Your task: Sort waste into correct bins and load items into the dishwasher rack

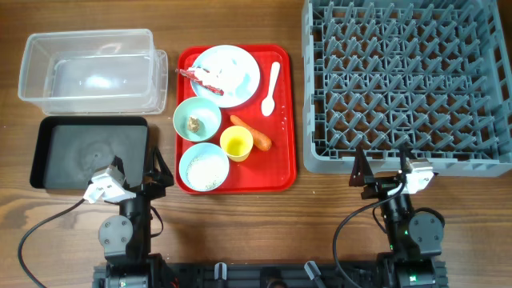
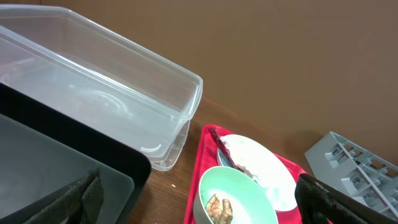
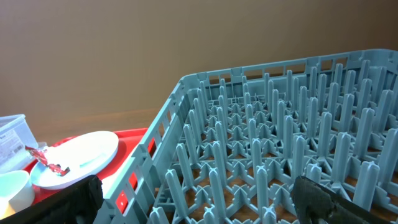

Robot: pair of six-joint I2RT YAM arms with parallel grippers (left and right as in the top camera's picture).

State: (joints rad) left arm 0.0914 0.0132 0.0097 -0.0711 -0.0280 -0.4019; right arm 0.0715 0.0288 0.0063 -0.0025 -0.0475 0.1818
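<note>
Left hand (image 1: 138, 168) near black tray (image 1: 64, 160), carrot (image 1: 252, 134) well apart

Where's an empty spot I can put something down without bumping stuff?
The clear tub, the black tray beside it and the grey rack hold nothing. Bare table runs along the near edge of the red tray. That tray has free room at its front right corner, and the gap between it and the rack is thin.
</note>
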